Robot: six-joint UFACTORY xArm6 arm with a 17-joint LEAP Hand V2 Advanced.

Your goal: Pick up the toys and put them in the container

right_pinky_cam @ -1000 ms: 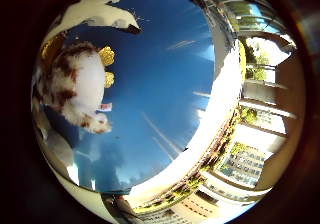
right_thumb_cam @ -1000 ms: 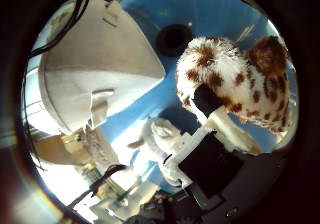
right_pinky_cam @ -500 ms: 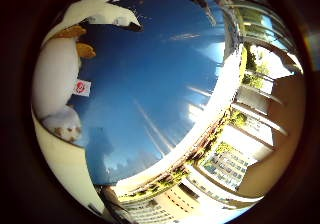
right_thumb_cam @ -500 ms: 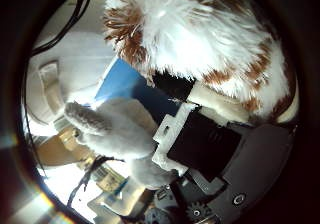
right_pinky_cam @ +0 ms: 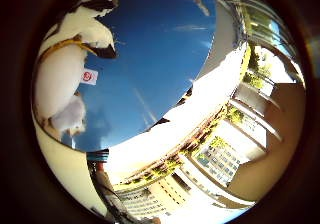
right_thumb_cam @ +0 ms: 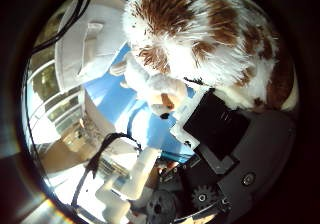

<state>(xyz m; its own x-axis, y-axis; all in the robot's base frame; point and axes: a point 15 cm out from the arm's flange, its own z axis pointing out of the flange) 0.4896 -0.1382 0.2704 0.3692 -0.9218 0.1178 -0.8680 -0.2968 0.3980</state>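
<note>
Blue surface (right_pinky_cam: 150,59) carries one white container (right_thumb_cam: 87,39); the hand (right_thumb_cam: 220,149) clasps one brown-spotted plush toy (right_thumb_cam: 210,39) against its palm.

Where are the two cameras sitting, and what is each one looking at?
Little finger side palm view: sits on the palm, looks across the blue surface to buildings beyond; a white plush toy at the edge.
Thumb side palm view: sits on the palm, looks at a brown-and-white plush toy filling the upper right of the view, very close; the hand shows as black and white parts.
Both share the blue surface.
</note>
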